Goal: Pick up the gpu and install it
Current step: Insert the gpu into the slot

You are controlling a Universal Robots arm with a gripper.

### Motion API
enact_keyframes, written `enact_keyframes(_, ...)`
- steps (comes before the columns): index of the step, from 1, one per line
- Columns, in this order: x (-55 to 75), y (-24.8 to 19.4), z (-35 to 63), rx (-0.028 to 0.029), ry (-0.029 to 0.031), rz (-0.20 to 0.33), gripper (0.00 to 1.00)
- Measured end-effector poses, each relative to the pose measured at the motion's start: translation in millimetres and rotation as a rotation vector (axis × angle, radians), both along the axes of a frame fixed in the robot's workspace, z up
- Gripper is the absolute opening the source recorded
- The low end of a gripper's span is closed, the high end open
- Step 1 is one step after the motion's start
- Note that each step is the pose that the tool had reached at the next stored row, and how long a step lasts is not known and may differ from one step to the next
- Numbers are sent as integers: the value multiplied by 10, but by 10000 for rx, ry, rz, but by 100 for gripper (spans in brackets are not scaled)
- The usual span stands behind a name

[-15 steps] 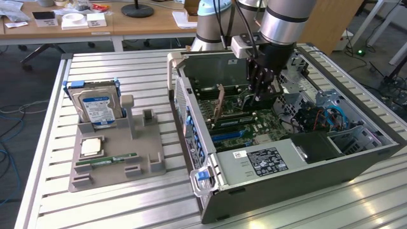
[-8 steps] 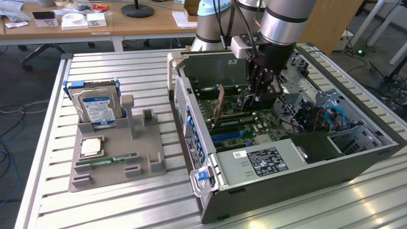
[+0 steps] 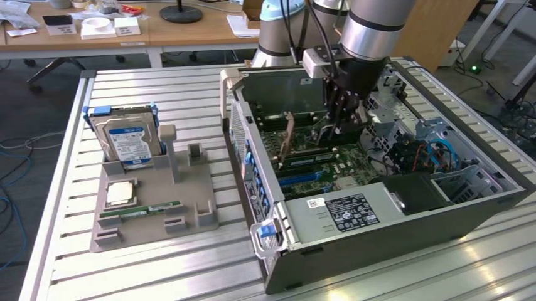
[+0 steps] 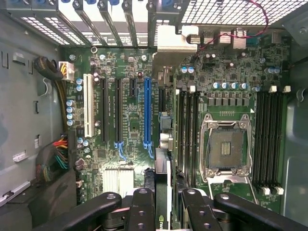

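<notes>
My gripper [image 3: 342, 125] reaches down into the open computer case [image 3: 418, 216] and is shut on the gpu [image 4: 163, 125]. In the wrist view the card runs edge-on away from my fingers [image 4: 142, 207], and its silver bracket [image 4: 173, 38] reaches the slot openings at the back of the case. It hangs over the motherboard [image 4: 125, 125], just beside the long blue slot [image 4: 147, 110], on the side of the dark memory slots [image 4: 187, 130]. In the exterior view the gpu [image 3: 290, 135] stands upright between my gripper and the case's rear wall.
A grey holder [image 3: 150, 207] at the exterior view's left carries a blue-labelled hard drive [image 3: 127, 141], a processor chip [image 3: 119, 193] and a green RAM stick [image 3: 140, 211]. Inside the case are an empty processor socket [image 4: 226, 149], cable bundles [image 4: 57, 159] and a black box [image 3: 415, 191].
</notes>
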State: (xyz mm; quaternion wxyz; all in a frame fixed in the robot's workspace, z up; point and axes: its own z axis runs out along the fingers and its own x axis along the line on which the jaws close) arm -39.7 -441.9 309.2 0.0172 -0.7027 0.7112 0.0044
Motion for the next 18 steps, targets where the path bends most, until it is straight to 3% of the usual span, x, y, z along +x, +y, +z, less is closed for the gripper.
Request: enact_keyframes(18, -23, -62, -110, 0, -9, 10, 26)
